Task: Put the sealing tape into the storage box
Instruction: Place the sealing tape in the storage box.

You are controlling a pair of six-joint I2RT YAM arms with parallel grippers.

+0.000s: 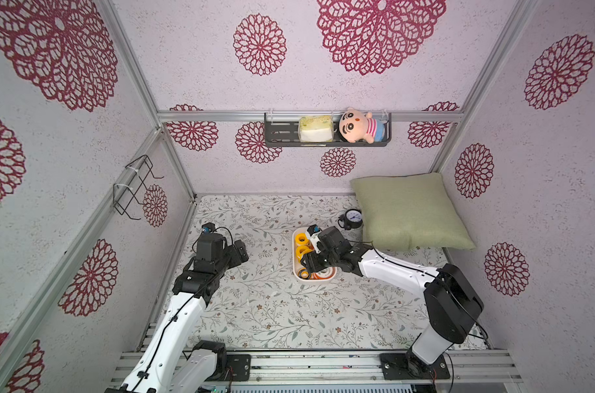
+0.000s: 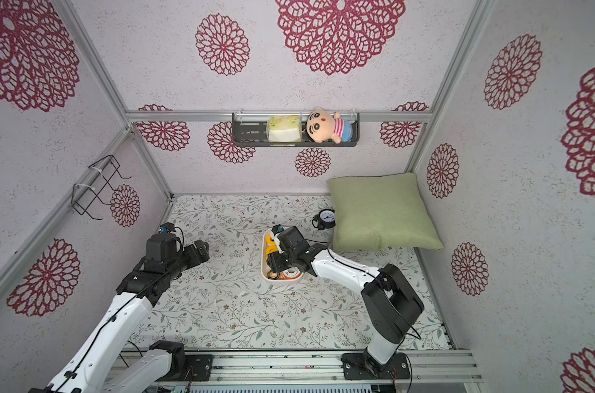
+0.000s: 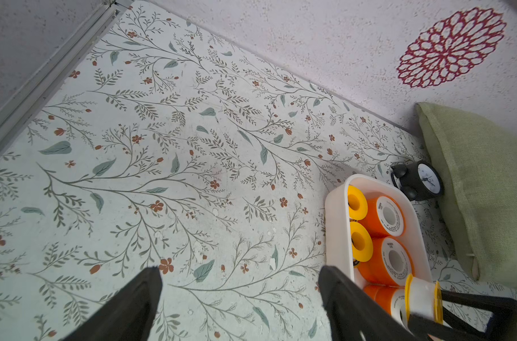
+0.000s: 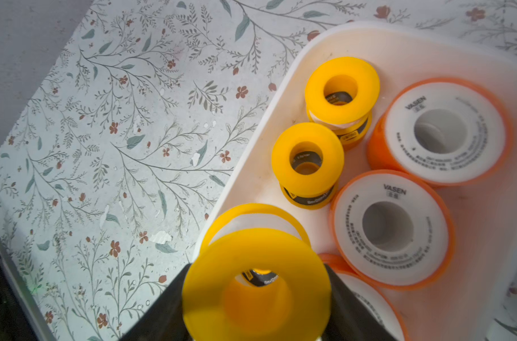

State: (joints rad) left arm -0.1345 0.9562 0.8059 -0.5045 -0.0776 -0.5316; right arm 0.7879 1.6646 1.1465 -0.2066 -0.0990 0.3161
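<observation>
We judge the task nearly finished. The storage box (image 3: pixel 335 218) already holds most of the sealing tape (image 4: pixel 390 227): orange-rimmed white spools along one wall and two yellow stacks (image 4: pixel 307 159) along the other. We see no loose spool anywhere on the floral surface (image 1: pixel 265 306), though the arms could hide one.

The right end effector (image 1: pixel 309 263) is closed on a yellow spool (image 4: pixel 255 292), gripping it by its flanges above the near end of the box. What is left, as we read it, is lowering and letting go.

In the right wrist view the spool seems to hang partly over the box wall, not squarely over the interior, so we would shift it inward to avoid catching the rim. Free room inside is tight, since the neighbouring spools sit close.

The left end effector (image 1: pixel 241 252) is spread wide and empty, well apart from the box over bare surface. The alarm clock (image 1: pixel 352 218) and pillow (image 1: pixel 411 211) crowd the far end.
</observation>
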